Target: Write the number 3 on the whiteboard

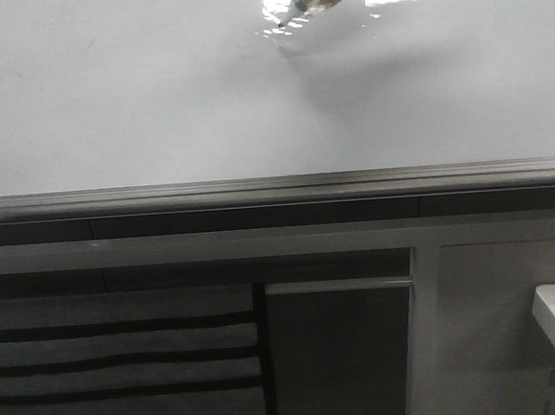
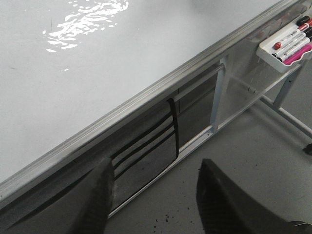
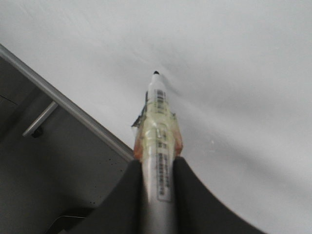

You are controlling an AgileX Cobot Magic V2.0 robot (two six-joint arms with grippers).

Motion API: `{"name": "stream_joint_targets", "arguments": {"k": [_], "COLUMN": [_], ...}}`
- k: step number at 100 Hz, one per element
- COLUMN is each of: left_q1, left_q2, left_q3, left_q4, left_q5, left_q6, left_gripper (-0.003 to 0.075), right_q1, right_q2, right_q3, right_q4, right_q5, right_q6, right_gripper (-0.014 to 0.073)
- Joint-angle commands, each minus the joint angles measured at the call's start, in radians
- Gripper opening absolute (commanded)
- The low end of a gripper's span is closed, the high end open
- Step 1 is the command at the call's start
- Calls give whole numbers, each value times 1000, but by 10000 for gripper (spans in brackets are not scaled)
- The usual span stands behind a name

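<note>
Glossy whiteboard (image 1: 105, 96) — silver rail (image 1: 276, 184) below.

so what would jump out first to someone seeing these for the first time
The marker clamped in the right tool, its black tip at or just off the whiteboard, high up and right of the middle in the front view. No ink shows on the board. Next, the bright glare beside the tip, and the small white tray of markers hung below the board's right end.
</note>
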Motion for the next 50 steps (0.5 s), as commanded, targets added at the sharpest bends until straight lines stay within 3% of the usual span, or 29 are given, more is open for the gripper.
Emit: {"name": "stream_joint_targets", "arguments": {"k": [1,20,36,50], "left_q1": [2,2,2,2], "left_q2": [-5,-5,-5,-5], "left_q3": [-27,-27,-27,-27], "left_q4": [-24,-24,-24,-24], "left_q5": [-69,-69,-69,-69], "left_q6": [-11,-11,-11,-11], "left_gripper": [358,358,358,358], "right_q1": [1,-57,-100,-34], "right_q2": [-5,4,-23,12], "right_q3": [-52,-52,-29,32], "right_q4": [3,-35,-32,-11], "right_q5": [-84,-84,65,-40], "right_q6": [5,22,24,24], "right_gripper": [0,0,0,0]}}
